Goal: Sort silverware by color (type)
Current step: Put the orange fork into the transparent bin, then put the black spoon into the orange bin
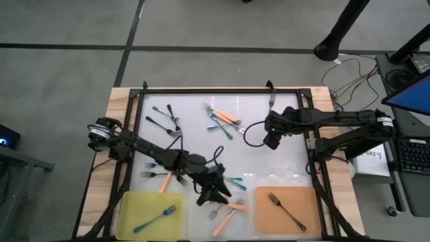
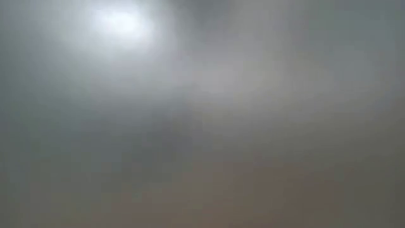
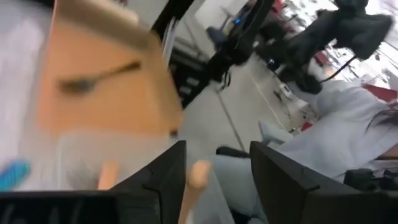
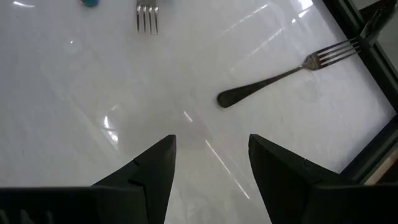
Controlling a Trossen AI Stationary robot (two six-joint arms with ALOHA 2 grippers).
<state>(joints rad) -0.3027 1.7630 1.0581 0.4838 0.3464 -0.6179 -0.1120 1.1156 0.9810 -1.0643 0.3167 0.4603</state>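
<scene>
Overhead, my left tool (image 1: 216, 195) is held well above the white table (image 1: 201, 144), near its front edge, between the yellow mat (image 1: 131, 202) at the front-left corner and the orange mat (image 1: 306, 202) toward the front-right corner. Orange-handled forks (image 1: 232, 210) lie just beside it. One blue-teal fork (image 1: 156, 218) rests on the yellow mat and one dark fork (image 1: 287, 211) on the orange mat. More silverware is scattered: dark forks (image 1: 164, 123) toward the back-left, a mixed orange and teal cluster (image 1: 224, 119) near the back middle, and a few pieces (image 1: 161, 173) along the left arm. My right tool (image 1: 272, 140) hovers over the right half of the table, nearer the back edge.

From table height, the picture is a grey haze and nothing can be made out.

Through my left wrist camera, the left tool's fingers (image 3: 168, 180) stand apart with an orange handle (image 3: 198, 180) between them; I cannot tell whether they grip it. The orange mat (image 3: 106, 106) with its dark fork (image 3: 99, 78) lies beyond, and a person in light clothing (image 3: 336, 137) sits past the table edge.

Through my right wrist camera, the right tool's fingers (image 4: 155, 171) are spread wide and hold nothing. A dark fork (image 4: 286, 73) lies on the white surface ahead, and silver tines (image 4: 147, 17) show farther off.
</scene>
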